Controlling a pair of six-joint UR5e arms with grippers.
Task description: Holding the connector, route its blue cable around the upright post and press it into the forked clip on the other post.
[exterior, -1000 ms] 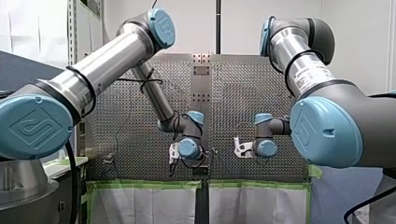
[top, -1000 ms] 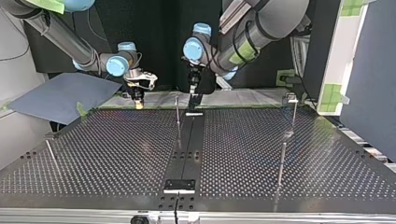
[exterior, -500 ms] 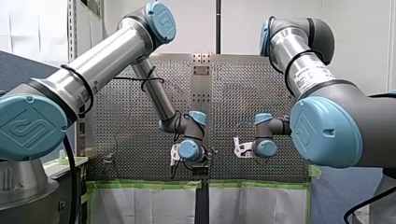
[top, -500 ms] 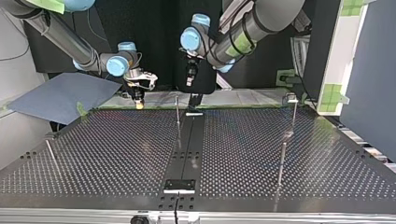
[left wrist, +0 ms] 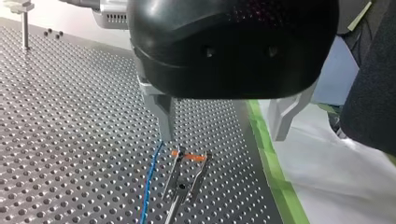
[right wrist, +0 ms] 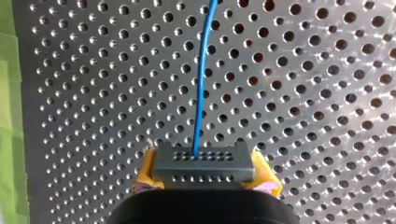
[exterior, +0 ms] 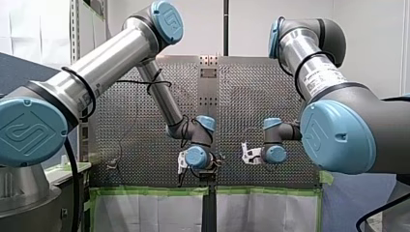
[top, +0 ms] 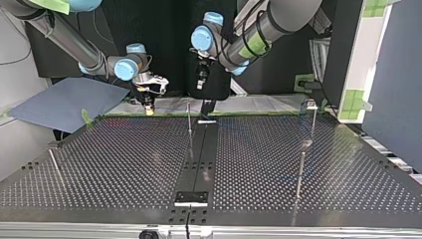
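Stretching beneath both claws, the perforated table [top: 124, 164] is the biggest thing here. My left claw [left wrist: 223, 135] hangs above it with its two metal fingers [left wrist: 164, 119] spread wide and nothing between them. My right claw [right wrist: 204, 176] is pinching the connector [right wrist: 203, 161], with yellow pads [right wrist: 144, 175] pressed on its two short ends. Seen from across the table, a thin post [top: 189, 119] stands between the two claws, lower than both. Under my left claw, nearer one finger than the other, sits what I take for the forked clip [left wrist: 186, 175]: two prongs with an orange bit across their tips. The blue cable [right wrist: 201, 93] leaves the connector's face and runs straight ahead of my right claw. It also shows just beside the clip.

I judge the connector a small, stiff, light block, best held by its ends. The cable looks thin and limp. It is likely to spring off the post unless kept taut, and a hard tug could strain it where it enters the connector.

My right claw's fingers are partly hidden behind its own body. The cable is too fine to trace in the wide views, so I cannot tell where it lies between the claws, nor whether it touches the left finger.
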